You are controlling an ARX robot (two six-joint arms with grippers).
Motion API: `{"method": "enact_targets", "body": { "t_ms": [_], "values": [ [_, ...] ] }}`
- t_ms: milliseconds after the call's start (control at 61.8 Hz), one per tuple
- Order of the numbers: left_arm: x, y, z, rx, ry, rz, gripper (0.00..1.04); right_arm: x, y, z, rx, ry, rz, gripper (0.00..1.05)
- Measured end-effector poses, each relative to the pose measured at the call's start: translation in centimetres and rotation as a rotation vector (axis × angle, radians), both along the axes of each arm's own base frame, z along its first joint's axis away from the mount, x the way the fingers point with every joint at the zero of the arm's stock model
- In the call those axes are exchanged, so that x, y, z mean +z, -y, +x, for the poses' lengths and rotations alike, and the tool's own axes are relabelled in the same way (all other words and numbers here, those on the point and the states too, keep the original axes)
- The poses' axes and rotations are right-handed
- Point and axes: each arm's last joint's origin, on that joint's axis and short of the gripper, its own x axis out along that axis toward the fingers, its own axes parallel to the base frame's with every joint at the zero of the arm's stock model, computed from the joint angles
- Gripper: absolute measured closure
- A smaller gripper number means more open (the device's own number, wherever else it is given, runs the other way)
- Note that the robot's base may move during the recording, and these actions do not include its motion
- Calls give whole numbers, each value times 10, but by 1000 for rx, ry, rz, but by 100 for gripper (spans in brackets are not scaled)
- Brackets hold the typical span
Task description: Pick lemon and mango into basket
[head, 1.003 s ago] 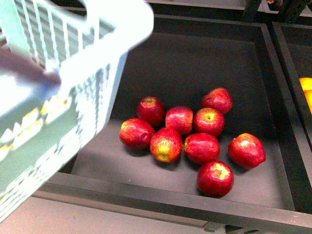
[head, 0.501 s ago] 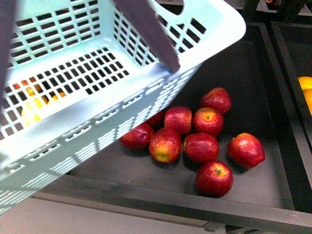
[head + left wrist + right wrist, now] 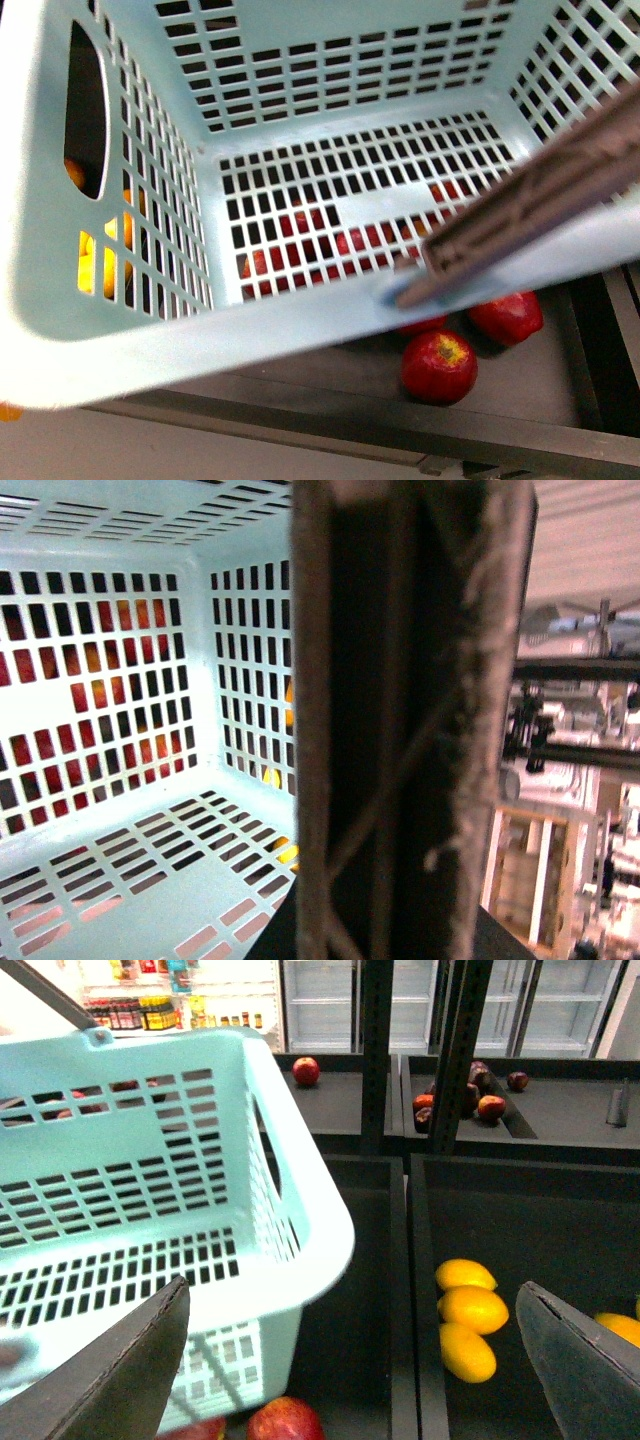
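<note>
While the basket hangs tilted and empty over the red apples by its handle (left gripper's jaws hidden, so I cannot tell their grip), it could swing across the right gripper, open-jawed and facing the lemon in the next bin.

A red apple lies at five o'clock in the front view, another at four o'clock, both in a dark tray.
</note>
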Motion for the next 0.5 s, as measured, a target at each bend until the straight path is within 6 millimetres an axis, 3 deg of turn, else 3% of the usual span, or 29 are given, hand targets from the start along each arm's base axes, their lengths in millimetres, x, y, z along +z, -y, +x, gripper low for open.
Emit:
{"method": "enact_targets", "body": {
  "t_ms": [113,501],
  "values": [
    [-1,9,-7,-50,-10,-1,100,0,0,0,0,0,0,9],
    [-1,3,-2,-21,18,26,100,0,0,0,0,0,0,9]
  ]
}}
